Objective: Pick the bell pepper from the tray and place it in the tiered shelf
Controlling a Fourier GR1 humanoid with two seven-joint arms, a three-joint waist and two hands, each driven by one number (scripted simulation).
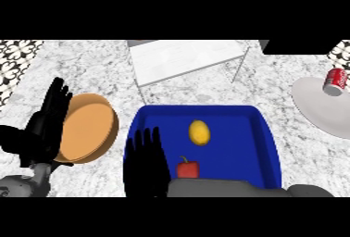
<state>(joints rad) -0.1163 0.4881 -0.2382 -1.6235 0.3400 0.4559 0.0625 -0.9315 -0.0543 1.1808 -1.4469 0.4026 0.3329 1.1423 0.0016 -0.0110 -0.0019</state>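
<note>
A small red bell pepper [188, 169] with a green stem lies near the front of the blue tray [259, 139]. My right hand [146, 163] stands open just left of the pepper, over the tray's left rim, fingers straight and pointing away from me; it does not hold the pepper. Its grey forearm comes in from the lower right and hides the tray's front edge. The tiered shelf [184, 58], white with thin metal legs, stands behind the tray at the back. At the far left my left hand [45, 122] rests open, fingers up.
A yellow lemon [198, 132] lies mid-tray, behind the pepper. An orange plate [87, 128] sits left of the tray, beside my left hand. At the right, a red can [334, 81] lies on a pale grey plate [321, 111]. A dark block [301, 46] fills the back right corner.
</note>
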